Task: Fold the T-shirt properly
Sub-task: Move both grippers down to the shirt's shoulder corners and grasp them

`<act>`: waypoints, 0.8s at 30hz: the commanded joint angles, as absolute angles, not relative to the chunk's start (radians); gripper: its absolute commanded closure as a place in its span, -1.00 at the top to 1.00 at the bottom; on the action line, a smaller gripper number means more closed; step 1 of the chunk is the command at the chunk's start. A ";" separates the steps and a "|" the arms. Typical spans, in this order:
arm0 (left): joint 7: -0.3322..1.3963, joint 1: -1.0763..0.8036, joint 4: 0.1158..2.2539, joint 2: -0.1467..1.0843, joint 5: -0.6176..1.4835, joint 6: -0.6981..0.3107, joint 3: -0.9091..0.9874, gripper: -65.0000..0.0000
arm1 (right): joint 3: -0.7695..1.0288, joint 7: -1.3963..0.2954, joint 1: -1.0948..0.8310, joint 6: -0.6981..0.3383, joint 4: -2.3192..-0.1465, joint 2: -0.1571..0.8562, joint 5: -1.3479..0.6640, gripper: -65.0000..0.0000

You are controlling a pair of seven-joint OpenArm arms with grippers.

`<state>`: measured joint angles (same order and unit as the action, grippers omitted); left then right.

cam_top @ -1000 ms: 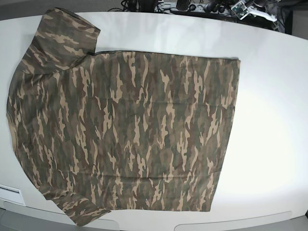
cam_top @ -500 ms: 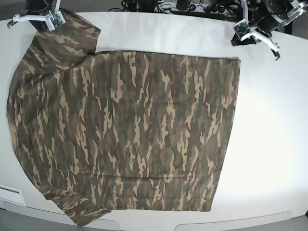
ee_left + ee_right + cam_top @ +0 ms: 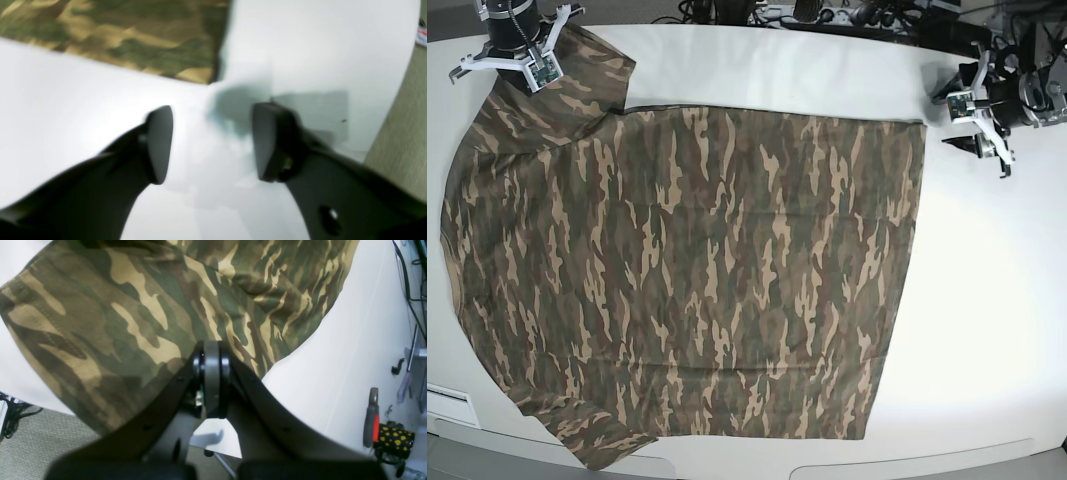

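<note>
The camouflage T-shirt (image 3: pixel 687 270) lies spread flat on the white table (image 3: pixel 987 300), with one sleeve (image 3: pixel 562 70) at the far left corner. My right gripper (image 3: pixel 515 58) hovers over that sleeve. In the right wrist view it (image 3: pixel 211 380) is shut, pads together and nothing between them, above the sleeve cloth (image 3: pixel 133 316). My left gripper (image 3: pixel 964 112) sits over bare table just right of the shirt's far right corner (image 3: pixel 917 125). In the left wrist view it (image 3: pixel 211 143) is open and empty, with that corner (image 3: pixel 186 63) ahead of it.
Cables and gear (image 3: pixel 827 15) line the table's far edge. In the right wrist view, a black mug with yellow dots (image 3: pixel 395 440) and a red-handled tool (image 3: pixel 372 420) lie beyond the sleeve. Carpet (image 3: pixel 400 150) shows past the table's edge. A white box (image 3: pixel 447 405) sits near left.
Both arms have come into view from the far side. The left gripper dropped toward the shirt's far right corner and opened. The right gripper moved over the sleeve, still shut.
</note>
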<state>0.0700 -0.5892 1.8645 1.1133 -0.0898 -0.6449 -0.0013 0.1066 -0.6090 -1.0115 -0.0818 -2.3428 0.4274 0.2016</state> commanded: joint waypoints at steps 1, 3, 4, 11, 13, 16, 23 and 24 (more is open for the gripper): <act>0.047 -0.559 1.873 1.146 -0.104 -0.644 -0.035 0.20 | 0.113 -0.594 -1.020 -0.072 -2.356 0.435 0.209 -1.00; 0.036 -0.501 1.874 1.169 -0.139 -0.631 -0.134 0.20 | 0.113 -0.594 -1.019 -0.072 -2.356 0.432 0.209 -1.00; 0.032 -0.474 1.874 1.177 -0.165 -0.624 -0.182 0.20 | 0.113 -0.594 -1.019 -0.072 -2.356 0.432 0.209 -1.00; 0.030 -0.288 1.873 1.188 -0.335 -0.494 -0.478 0.20 | 0.113 -0.594 -1.020 -0.072 -2.356 0.432 0.209 -1.00; 0.030 -0.238 1.872 1.185 -0.381 -0.461 -0.541 0.20 | 0.113 -0.594 -1.020 -0.072 -2.356 0.432 0.209 -1.00; 0.030 -0.163 1.855 1.182 -0.410 -0.451 -0.612 0.20 | 0.113 -0.594 -1.020 -0.072 -2.356 0.432 0.209 -1.00; 0.029 -0.075 1.795 1.163 -0.407 -0.451 -0.661 0.20 | 0.113 -0.594 -1.019 -0.072 -2.356 0.432 0.209 -1.00; 0.029 -0.070 1.785 1.155 -0.402 -0.452 -0.661 0.16 | 0.113 -0.593 -1.019 -0.072 -2.356 0.432 0.209 -1.00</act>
<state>-0.0608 -0.0658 1.8053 1.1404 -0.3477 -0.4198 -0.6540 0.1066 -0.6086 -1.0111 -0.0818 -2.3428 0.4263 0.2012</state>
